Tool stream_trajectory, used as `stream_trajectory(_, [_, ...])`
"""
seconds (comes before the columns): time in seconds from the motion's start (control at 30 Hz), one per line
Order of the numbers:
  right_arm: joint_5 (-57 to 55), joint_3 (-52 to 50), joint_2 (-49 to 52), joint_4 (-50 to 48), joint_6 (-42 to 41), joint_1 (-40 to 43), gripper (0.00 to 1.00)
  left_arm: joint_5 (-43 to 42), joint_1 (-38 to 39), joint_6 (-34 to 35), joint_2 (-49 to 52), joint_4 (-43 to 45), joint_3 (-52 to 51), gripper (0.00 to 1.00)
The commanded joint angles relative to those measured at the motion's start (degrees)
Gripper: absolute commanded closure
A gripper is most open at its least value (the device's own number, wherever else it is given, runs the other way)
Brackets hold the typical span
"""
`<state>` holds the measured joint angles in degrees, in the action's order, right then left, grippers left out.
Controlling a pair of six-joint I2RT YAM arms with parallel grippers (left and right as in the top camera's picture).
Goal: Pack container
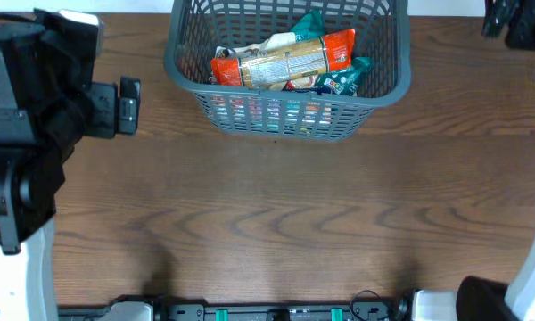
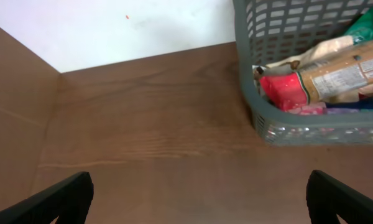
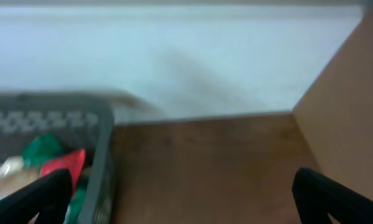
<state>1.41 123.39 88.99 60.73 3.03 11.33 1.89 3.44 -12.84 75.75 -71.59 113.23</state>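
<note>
Dark grey plastic lattice basket [image 1: 276,114], rect. w/ rounded corners, sits far-centre on brown wood-grain table [image 1: 276,223], orange-red snack packet [image 1: 285,61] on top inside. Left gripper [image 2: 199,199] near its left side, fingers wide apart, empty. Right gripper [image 3: 180,196] off its right side, fingers spread, empty.

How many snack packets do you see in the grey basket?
3: a long orange packet lying on top, a green packet behind it, a teal packet by its right end. More may be hidden underneath.
</note>
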Motion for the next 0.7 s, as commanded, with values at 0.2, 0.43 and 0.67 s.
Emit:
stream_trajectory(0.2, [-0.4, -8.5, -5.1, 6.1, -1.7, -4.0, 0.01, -1.3, -0.3, 2.9, -13.9, 11.7, -24.0, 0.01])
stream_trajectory(0.43, [-1.2, -30.4, -20.6, -2.4, -3.0, -7.6, 0.01, -1.5, -0.3, 7.4, -23.9, 19.1, -42.9, 0.01])
stream_trajectory(0.67, [-1.2, -55.0, -39.4, -7.4, -1.7, -8.8, 0.01, -1.5, -0.3, 10.4, -28.3, 20.6, -51.7, 0.01])
